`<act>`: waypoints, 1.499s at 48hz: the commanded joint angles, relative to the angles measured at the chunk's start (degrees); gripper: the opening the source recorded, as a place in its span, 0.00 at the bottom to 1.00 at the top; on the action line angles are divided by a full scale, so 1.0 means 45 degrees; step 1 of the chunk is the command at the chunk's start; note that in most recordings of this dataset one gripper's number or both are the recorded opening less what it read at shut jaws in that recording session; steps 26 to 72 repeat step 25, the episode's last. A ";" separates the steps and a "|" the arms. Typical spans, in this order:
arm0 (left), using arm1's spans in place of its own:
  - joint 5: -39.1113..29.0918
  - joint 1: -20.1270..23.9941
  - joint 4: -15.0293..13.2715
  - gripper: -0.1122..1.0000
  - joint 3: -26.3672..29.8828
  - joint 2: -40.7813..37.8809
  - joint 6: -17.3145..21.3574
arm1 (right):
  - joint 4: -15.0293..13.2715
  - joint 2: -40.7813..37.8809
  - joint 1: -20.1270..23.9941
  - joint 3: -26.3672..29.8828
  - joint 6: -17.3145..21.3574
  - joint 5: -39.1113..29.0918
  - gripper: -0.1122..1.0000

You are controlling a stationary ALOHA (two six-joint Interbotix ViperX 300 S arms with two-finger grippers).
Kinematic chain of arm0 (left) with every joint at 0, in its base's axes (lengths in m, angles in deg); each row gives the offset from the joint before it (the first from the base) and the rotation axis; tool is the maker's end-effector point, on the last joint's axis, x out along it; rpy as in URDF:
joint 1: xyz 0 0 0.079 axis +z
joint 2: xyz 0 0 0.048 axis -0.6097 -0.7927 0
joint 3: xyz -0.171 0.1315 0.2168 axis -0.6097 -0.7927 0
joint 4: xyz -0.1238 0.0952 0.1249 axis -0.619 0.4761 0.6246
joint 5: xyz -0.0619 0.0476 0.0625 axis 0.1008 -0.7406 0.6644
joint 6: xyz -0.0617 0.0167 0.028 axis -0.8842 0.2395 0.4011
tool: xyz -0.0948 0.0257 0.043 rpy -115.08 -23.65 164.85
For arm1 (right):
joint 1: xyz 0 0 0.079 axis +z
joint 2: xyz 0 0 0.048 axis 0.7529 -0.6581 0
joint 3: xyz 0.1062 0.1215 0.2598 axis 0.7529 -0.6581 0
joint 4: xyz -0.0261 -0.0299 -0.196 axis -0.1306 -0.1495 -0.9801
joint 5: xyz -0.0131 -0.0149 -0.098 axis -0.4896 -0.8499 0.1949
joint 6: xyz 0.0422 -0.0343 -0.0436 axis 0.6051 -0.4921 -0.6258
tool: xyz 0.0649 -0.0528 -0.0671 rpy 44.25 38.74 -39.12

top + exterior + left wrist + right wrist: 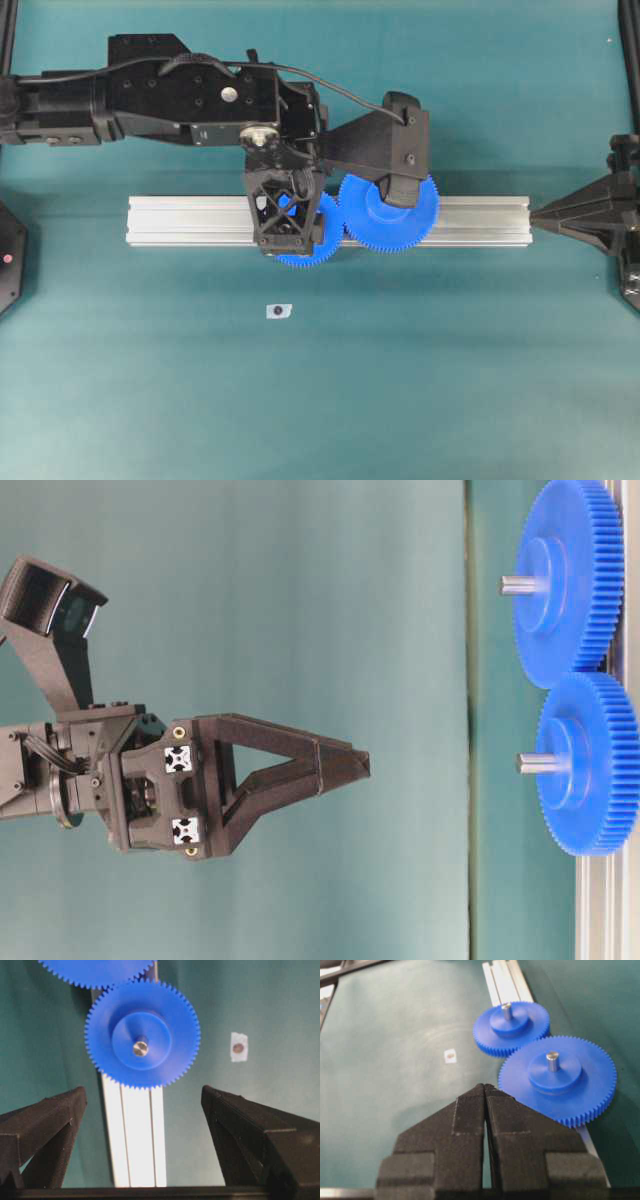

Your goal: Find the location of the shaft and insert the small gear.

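Note:
The small gear (142, 1035), a blue toothed wheel, sits on the aluminium rail (180, 220) with the silvery shaft (140, 1048) showing through its raised hub. Its teeth meet those of the wider blue gear (392, 212) beside it. My left gripper (143, 1088) hangs straight above the small gear (592, 765), open wide, with clear space between its fingertips (362, 764) and the shaft tip (533, 763). It holds nothing. My right gripper (484, 1086) is shut and empty at the rail's right end (535, 212), short of the wider gear (559, 1079) and the small gear (512, 1027).
A small white tag with a dark dot (279, 311) lies on the green mat in front of the rail. The left arm's body (190, 90) stretches in from the back left. A black base (8, 258) stands at the left edge.

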State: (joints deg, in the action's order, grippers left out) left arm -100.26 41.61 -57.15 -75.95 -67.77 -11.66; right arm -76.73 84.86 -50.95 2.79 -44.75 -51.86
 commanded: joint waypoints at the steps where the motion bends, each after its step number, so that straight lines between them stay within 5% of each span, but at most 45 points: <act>1: -0.0039 -0.0098 0.0020 0.93 0.0313 0.0371 -0.0020 | -0.0020 -0.0098 -0.0020 0.0137 0.0117 0.0078 0.09; 16: 0.0000 -0.0156 0.0020 0.93 0.0566 0.0391 -0.0742 | 0.0000 -0.0098 -0.0020 0.0137 0.0117 0.0078 0.09; 72: 0.0039 -0.0156 0.0000 0.93 0.0645 0.0391 -0.0723 | -0.0020 -0.0098 -0.0020 0.0098 0.0117 0.0078 0.09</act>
